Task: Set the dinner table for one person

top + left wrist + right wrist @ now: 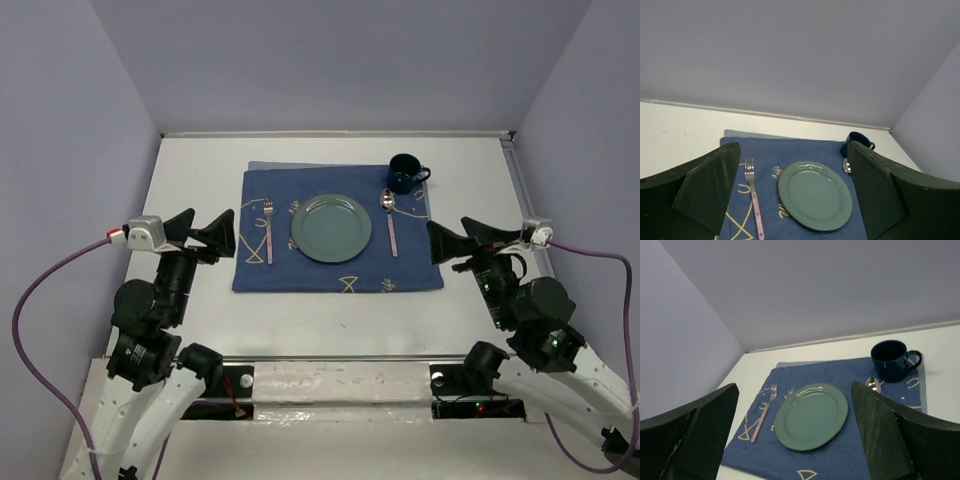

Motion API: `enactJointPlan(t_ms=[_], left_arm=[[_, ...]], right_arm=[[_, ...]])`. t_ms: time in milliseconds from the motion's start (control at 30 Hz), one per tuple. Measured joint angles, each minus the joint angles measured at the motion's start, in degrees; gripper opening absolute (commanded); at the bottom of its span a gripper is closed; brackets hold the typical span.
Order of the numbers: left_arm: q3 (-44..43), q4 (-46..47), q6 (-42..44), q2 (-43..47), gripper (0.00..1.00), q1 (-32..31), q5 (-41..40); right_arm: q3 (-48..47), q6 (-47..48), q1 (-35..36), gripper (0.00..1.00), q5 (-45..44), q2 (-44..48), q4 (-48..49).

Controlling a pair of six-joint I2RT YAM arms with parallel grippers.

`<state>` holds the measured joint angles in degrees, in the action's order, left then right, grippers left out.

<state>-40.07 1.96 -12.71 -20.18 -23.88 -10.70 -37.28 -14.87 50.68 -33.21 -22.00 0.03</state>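
On the white dinner table (200, 320) lies a dark blue fish-patterned cloth (300, 270). A green plate (331, 227) sits at its middle, a pink-handled fork (269, 232) to its left, a pink-handled spoon (391, 220) to its right, and a dark blue mug (405, 173) at the far right corner. My left gripper (210, 235) is open and empty beside the cloth's left edge. My right gripper (455, 238) is open and empty beside the cloth's right edge. The left wrist view shows the plate (815, 194), fork (754, 199) and mug (856, 141); the right wrist view shows the plate (811, 415), fork (763, 412), mug (891, 360) and spoon bowl (873, 384).
Grey-lilac walls enclose the table at the back and both sides. A light strip of a second cloth (262, 167) shows under the blue cloth's far left edge. A taped white strip (330, 383) runs along the near edge between the arm bases.
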Motion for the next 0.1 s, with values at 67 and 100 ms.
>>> enactJointPlan(t_ms=[67,100], left_arm=[[-0.79,0.02,-0.04,-0.07,0.99,0.00,0.50],[-1.36,0.13,-0.11,-0.04,0.99,0.00,0.83]], right_arm=[[-1.97,1.16,0.00,1.00,-0.04,-0.33,-0.02],[-2.58,1.49,0.00,1.00,-0.24,-0.33,0.02]])
